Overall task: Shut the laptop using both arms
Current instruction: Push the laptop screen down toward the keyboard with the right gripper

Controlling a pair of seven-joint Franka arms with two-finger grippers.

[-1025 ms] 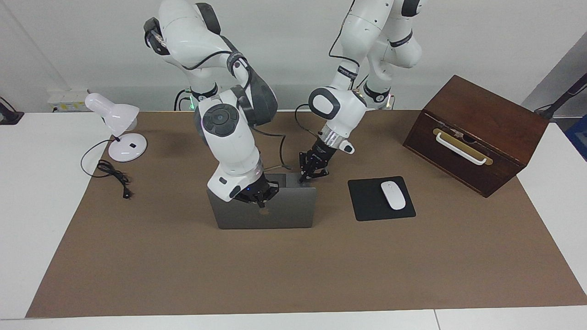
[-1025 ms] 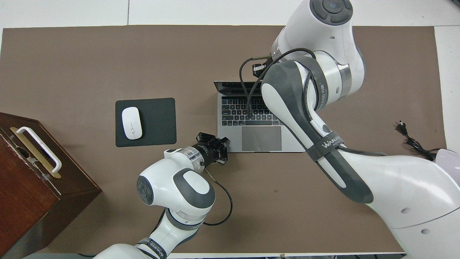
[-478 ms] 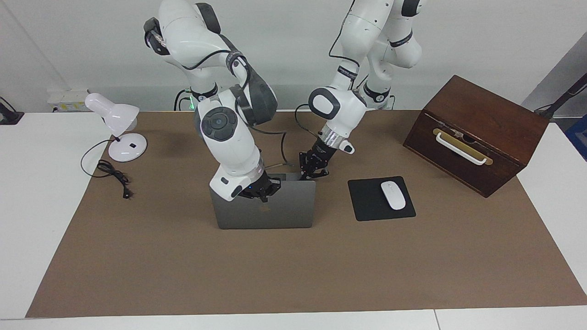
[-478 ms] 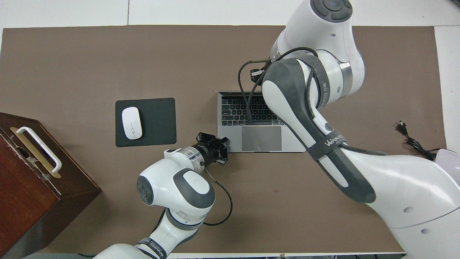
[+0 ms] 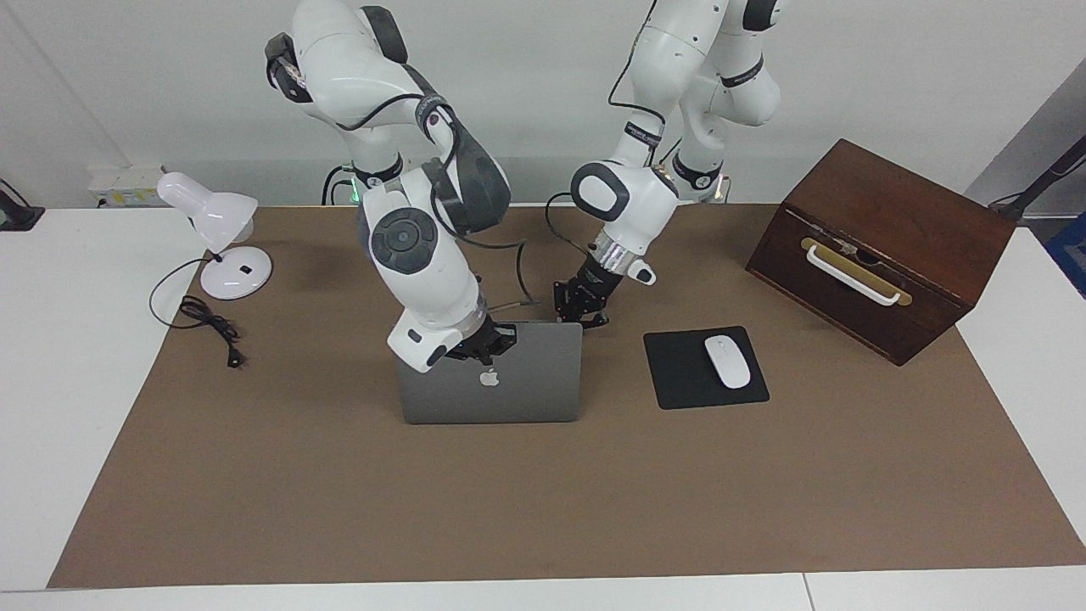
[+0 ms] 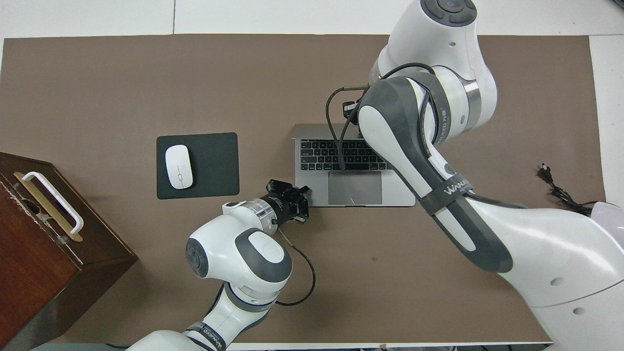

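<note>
On laptop (image 5: 509, 386) lid, now lower: right hand (image 5: 488, 344).

We see a white bench (image 5: 51, 356) with a brown mat (image 5: 543, 501) spread over most of it. On the mat the laptop (image 5: 509, 386) stands near the middle, its lid partly lowered over the keyboard. Beside the laptop, toward the left arm's end, lies a black mouse pad (image 5: 679, 373) carrying a white mouse (image 5: 728, 361). A dark wooden box (image 5: 882, 246) sits nearer to the robots than the laptop, at that same end. Toward the right arm's end from the laptop stand a white desk lamp (image 5: 221, 238) and its black cord (image 5: 208, 322).
</note>
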